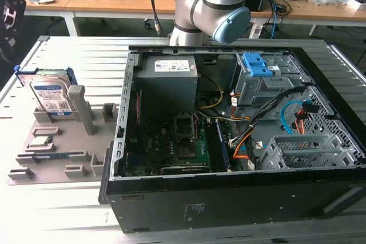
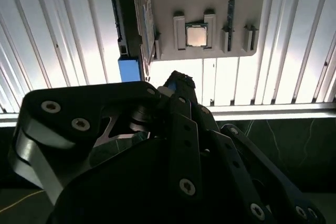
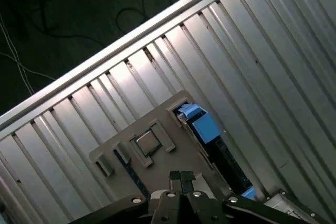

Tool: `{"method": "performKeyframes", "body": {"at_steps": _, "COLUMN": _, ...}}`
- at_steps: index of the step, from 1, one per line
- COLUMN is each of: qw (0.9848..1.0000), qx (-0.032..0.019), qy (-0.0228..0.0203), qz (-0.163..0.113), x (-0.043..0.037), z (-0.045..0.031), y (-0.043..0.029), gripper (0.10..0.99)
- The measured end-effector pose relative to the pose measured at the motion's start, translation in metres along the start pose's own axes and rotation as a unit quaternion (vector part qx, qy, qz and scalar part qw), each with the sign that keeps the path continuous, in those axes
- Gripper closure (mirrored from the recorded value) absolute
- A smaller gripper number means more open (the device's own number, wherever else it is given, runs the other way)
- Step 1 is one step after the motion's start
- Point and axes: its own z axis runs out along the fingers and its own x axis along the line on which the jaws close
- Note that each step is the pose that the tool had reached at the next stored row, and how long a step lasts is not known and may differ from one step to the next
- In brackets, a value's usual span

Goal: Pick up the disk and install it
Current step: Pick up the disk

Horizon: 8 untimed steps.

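The disk [image 1: 50,92] stands on edge in a grey holder tray [image 1: 57,152] at the exterior view's left, its white-and-blue label facing the camera and its blue carrier frame around it. In both wrist views the disk [image 2: 137,22] [image 3: 206,128] appears edge-on from well above. My gripper [image 3: 181,177] [image 2: 176,83] hangs high over the tray, apart from the disk, its fingertips [image 3: 175,176] pressed together with nothing between them. The arm's grey elbow [image 1: 209,10] rises behind the computer case.
An open computer case [image 1: 123,141] lies on the ribbed metal table [image 1: 63,210], with a blue bracket on a grey cage [image 1: 258,67] and an empty grey bay [image 1: 303,152] inside. A small chip [image 3: 148,141] sits in the tray. Desks stand behind.
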Motion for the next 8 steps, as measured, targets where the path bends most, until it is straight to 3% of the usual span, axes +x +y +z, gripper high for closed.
{"method": "performKeyframes", "body": {"at_steps": 8, "qw": 0.9977, "qx": -0.0013, "qy": 0.0008, "qz": -0.068, "x": 0.0, "z": 0.0, "y": 0.0, "gripper": 0.98}}
